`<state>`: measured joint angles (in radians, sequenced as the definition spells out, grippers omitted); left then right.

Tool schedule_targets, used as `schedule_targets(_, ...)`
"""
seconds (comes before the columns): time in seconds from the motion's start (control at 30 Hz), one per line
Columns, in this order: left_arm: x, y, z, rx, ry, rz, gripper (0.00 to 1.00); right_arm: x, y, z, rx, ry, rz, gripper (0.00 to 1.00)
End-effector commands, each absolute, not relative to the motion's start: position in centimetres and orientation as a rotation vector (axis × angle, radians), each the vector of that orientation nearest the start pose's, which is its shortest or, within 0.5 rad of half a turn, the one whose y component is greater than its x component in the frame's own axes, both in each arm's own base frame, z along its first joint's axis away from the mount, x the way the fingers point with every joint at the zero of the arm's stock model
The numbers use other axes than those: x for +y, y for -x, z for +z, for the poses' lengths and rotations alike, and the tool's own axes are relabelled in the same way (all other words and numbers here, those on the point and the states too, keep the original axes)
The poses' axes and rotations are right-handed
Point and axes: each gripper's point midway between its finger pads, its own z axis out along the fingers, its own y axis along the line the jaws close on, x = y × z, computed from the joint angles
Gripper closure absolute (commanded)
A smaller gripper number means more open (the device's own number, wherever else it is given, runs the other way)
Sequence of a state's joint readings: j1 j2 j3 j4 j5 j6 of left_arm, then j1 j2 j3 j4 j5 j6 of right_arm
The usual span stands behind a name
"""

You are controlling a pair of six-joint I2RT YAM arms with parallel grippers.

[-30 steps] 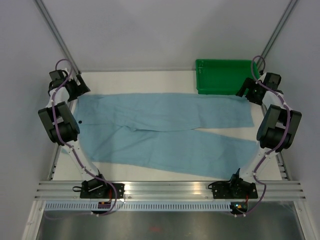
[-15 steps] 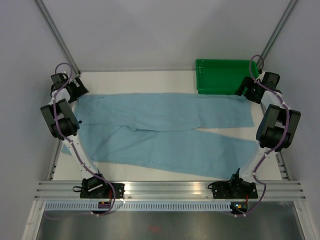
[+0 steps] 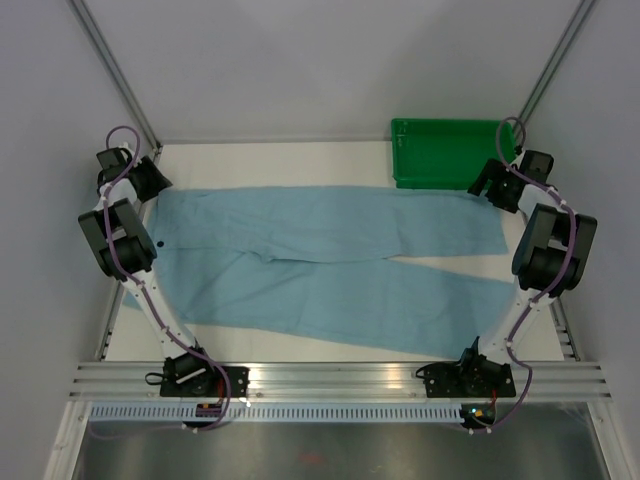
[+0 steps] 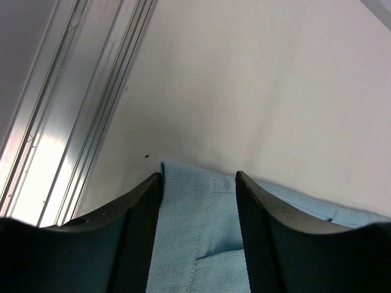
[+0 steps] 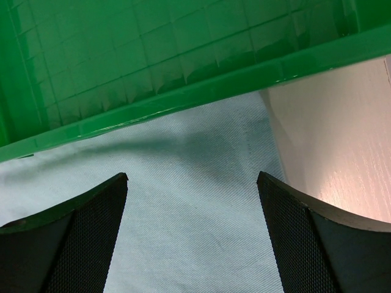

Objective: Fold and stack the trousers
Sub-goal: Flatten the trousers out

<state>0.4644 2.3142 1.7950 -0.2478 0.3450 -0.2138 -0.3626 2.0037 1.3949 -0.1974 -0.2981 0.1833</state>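
top external: one trousers (image 3: 330, 260), one tray (image 3: 440, 150); left gripper (image 4: 198, 183), right gripper (image 5: 190, 180) both gape.

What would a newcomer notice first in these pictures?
The sky-blue trousers lie spread across the white table, waist to the left, both legs running right. A bright green tray sits at the far right corner. Each tool is open over a far corner of the cloth: the left tool at the waist, the right tool at a leg's end beside the tray.
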Motion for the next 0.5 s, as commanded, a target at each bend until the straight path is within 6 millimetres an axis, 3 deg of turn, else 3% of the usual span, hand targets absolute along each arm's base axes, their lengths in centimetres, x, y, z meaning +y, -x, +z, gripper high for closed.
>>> schedule_targets(0.0, 19.9, -56.5, 5.3, 2.183, 0.533, -0.32, 0.43, -12.9, -50.5, 6.9, 2.246, -0.509, 0.254, 0.06)
schedule_targets(0.2, 20.5, -55.4, 4.1, 2.234, 0.58, -0.291, 0.42, -13.1, -50.8, 7.7, 2.236, -0.53, 0.249, 0.06)
schedule_targets(0.4, 21.5, -53.9, 4.4, 2.265, 0.607, -0.189, 0.41, -13.1, -50.4, 7.8, 2.243, -0.516, 0.234, 0.06)
schedule_targets(0.47, 21.2, -53.8, 4.2, 2.267, 0.597, -0.204, 0.44, -13.2, -50.4, 7.6, 2.247, -0.522, 0.23, 0.05)
